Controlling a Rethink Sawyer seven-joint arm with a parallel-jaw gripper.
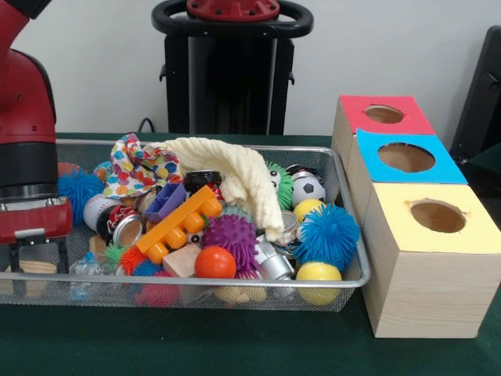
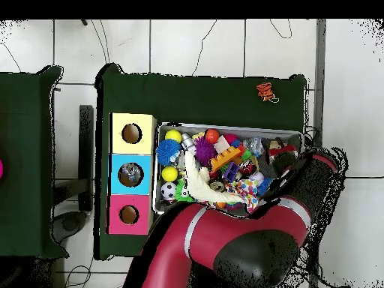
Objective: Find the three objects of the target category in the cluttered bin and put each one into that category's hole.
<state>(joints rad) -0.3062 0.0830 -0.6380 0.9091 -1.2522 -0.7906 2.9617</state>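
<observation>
**Searching stage: hand low over the bin's left end, nothing gripped**

Front view, lower left: red and black arm [image 1: 27, 117] reaching down, hand [image 1: 39, 254] just inside the wire bin [image 1: 235, 283]. Fingers set wide, with nothing between them. Directly below, a pale wooden block [image 1: 25, 270] by the bin's front wall; touching or just clear of it, impossible to say.

Rest of the bin heaped with toys. Centre: a cream cloth [image 1: 235, 172] draped across the pile, an orange brick [image 1: 180, 223], a purple spiky ball [image 1: 232, 237] and an orange ball [image 1: 214, 262]. Right end: a blue spiky ball [image 1: 327, 235] and a yellow ball [image 1: 318, 274].

Right of the frame, on the green bench [image 1: 235, 345]: three wooden boxes in a row beside the bin, each with one round hole, topped red [image 1: 356, 110], blue [image 1: 372, 168] and yellow [image 1: 391, 235].

Target category not shown, so no telling which toys count or how many already sit in a hole. Judged as the search-and-pick step, with the block the likely candidate.

Next move, as a guess: lower a little, centre over the block, close, lift clear of the clutter, then cross the full length of the bin to the boxes. Risk of snagging the cloth on the way.
</observation>
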